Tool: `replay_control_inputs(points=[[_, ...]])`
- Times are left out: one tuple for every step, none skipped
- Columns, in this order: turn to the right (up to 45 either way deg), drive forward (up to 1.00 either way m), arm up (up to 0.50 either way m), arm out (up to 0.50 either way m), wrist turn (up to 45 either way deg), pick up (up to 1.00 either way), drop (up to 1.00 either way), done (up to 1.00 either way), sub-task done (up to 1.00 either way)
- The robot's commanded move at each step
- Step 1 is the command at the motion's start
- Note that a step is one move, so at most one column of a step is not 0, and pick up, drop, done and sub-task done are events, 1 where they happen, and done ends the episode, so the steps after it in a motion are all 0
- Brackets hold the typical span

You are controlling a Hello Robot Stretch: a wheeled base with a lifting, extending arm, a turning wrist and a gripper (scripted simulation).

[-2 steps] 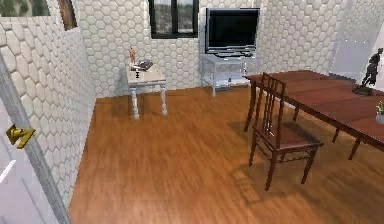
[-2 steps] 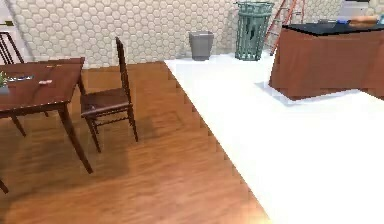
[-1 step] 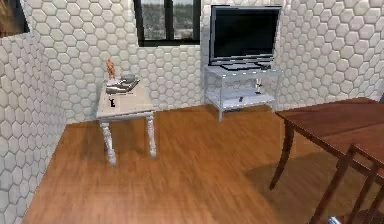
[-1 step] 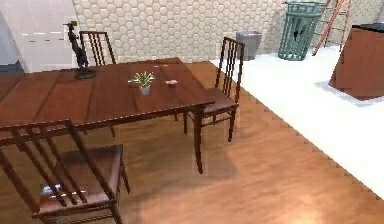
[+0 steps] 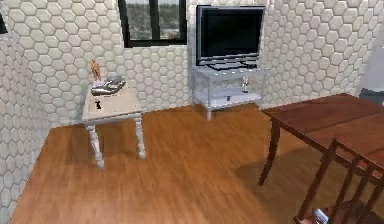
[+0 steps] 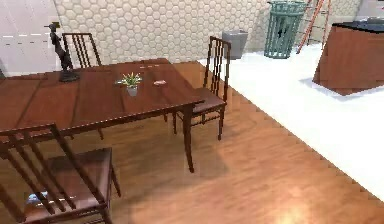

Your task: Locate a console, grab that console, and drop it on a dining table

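A small white side table (image 5: 120, 108) stands by the hexagon-tiled wall at the forward view's left. On its top lies a flat dark and white thing (image 5: 107, 87) that may be the console, with a small orange-brown figure (image 5: 96, 69) just behind it. The dark wooden dining table (image 5: 325, 115) reaches in from the forward view's right. The same dining table (image 6: 90, 100) spreads across the arm side view's left, bearing a dark statue (image 6: 63, 52), a small potted plant (image 6: 130, 82) and a small flat item (image 6: 159, 82).
A flat television (image 5: 230, 34) sits on a glass stand (image 5: 228, 88) beside a window (image 5: 152, 22). Wooden chairs (image 6: 213, 75) (image 6: 60, 180) (image 6: 82, 47) ring the dining table. A green bin (image 6: 285, 28), a ladder (image 6: 318, 22) and a brown counter (image 6: 352, 58) stand beyond. Open wood floor (image 5: 190, 160) lies ahead.
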Motion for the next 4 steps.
replay_control_inputs(points=[[0.0,0.70,0.00,0.00,0.0,0.00,0.00,0.00,0.00],[3.0,0.00,0.00,0.00,0.0,0.00,0.00,0.00,0.00],[-39.0,0.00,0.00,0.00,0.0,0.00,0.00,0.00,0.00],[0.0,0.15,0.00,0.00,0.0,0.00,0.00,0.00,0.00]])
